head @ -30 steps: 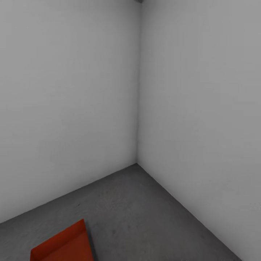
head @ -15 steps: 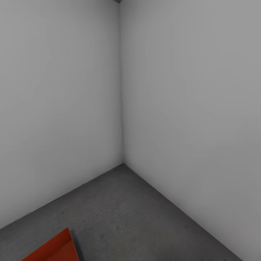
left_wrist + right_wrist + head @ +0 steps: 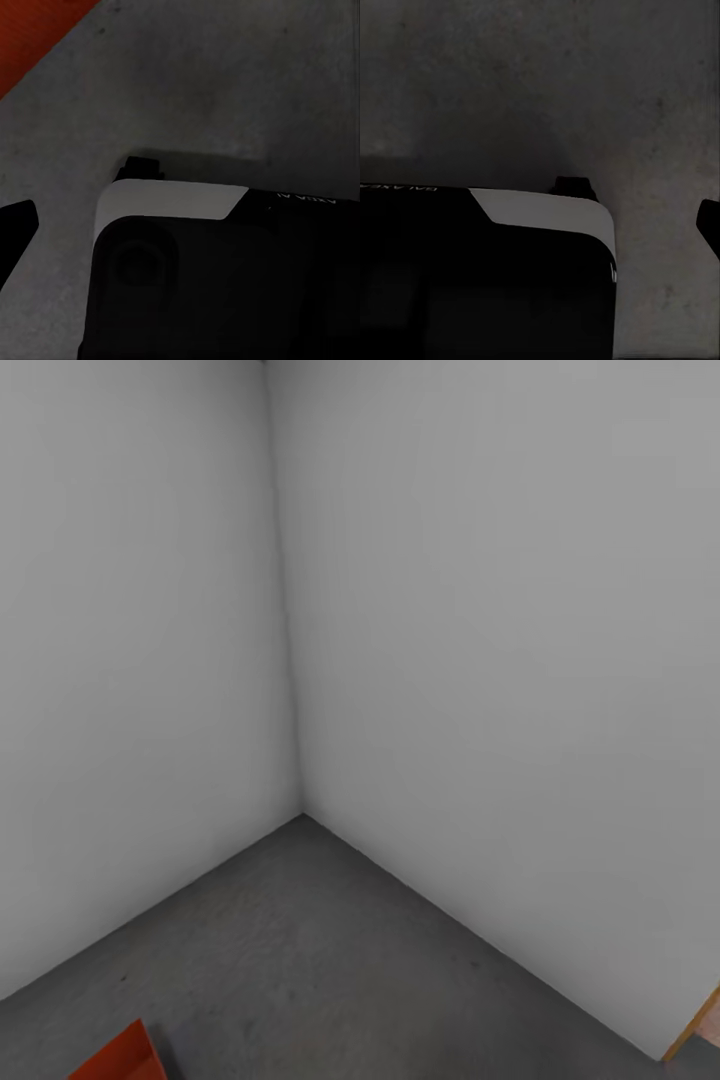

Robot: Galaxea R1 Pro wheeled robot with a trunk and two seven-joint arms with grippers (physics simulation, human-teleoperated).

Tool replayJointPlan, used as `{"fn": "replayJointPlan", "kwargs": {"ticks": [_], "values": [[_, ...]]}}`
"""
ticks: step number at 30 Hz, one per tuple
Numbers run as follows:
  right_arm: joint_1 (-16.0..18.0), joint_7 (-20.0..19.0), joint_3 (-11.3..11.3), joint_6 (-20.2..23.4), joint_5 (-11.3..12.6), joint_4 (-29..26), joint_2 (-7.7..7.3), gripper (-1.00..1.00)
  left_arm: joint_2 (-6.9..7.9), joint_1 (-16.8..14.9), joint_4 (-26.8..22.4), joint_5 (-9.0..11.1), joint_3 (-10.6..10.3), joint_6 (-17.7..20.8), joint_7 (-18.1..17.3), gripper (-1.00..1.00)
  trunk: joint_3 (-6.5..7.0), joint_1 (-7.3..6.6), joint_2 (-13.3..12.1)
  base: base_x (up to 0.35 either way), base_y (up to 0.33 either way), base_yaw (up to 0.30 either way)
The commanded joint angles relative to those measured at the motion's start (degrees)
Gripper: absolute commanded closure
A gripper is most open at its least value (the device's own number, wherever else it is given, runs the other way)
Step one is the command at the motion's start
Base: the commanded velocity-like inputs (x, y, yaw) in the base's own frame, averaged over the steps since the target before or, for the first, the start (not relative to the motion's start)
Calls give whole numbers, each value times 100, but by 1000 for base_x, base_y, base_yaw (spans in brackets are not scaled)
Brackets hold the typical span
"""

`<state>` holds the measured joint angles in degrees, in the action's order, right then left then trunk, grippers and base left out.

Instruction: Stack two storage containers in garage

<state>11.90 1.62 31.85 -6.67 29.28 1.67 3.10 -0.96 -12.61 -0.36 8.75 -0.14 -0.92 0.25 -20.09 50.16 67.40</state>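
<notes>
One storage container [image 3: 120, 1055] is seen in the head view, cut off at the lower left corner of the picture so that just a red-orange corner of it is visible, resting on the dark grey floor [image 3: 320, 950] of the garage. A red-orange patch [image 3: 34, 37] is also seen in the left wrist view, beyond the robot's dark body [image 3: 225, 277]; which container it belongs to cannot be told. Two plain white-grey walls [image 3: 480, 660] are met at one corner, and a wide stretch of bare concrete is left open before them. One strip of honey-wood edge [image 3: 695, 1025] is shown at the far right. In the right wrist view bare floor [image 3: 547, 82] and dark housing [image 3: 480, 277] are shown. Whether the fingers of either arm are spread or pressed together cannot be told.
</notes>
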Motion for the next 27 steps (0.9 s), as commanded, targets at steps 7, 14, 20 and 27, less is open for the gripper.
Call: {"fn": "replayJointPlan", "kwargs": {"ticks": [7,14,20,27], "values": [[-161,5,33,-82,122,24,-15,-100,15,216,7,87,-8,-681,9,-100,-6,0,4,0,0,-288],[-219,9,37,-173,221,19,-62,-100,17,256,0,106,-3,-935,32,-100,-2,0,4,0,0,-277],[-223,74,40,-139,213,18,-96,-100,60,259,-6,88,-11,-952,79,-100,6,0,4,0,0,-83],[-224,86,42,-173,217,18,-99,-100,85,259,-31,60,-20,-955,88,-100,7,0,4,0,0,-26]]}}
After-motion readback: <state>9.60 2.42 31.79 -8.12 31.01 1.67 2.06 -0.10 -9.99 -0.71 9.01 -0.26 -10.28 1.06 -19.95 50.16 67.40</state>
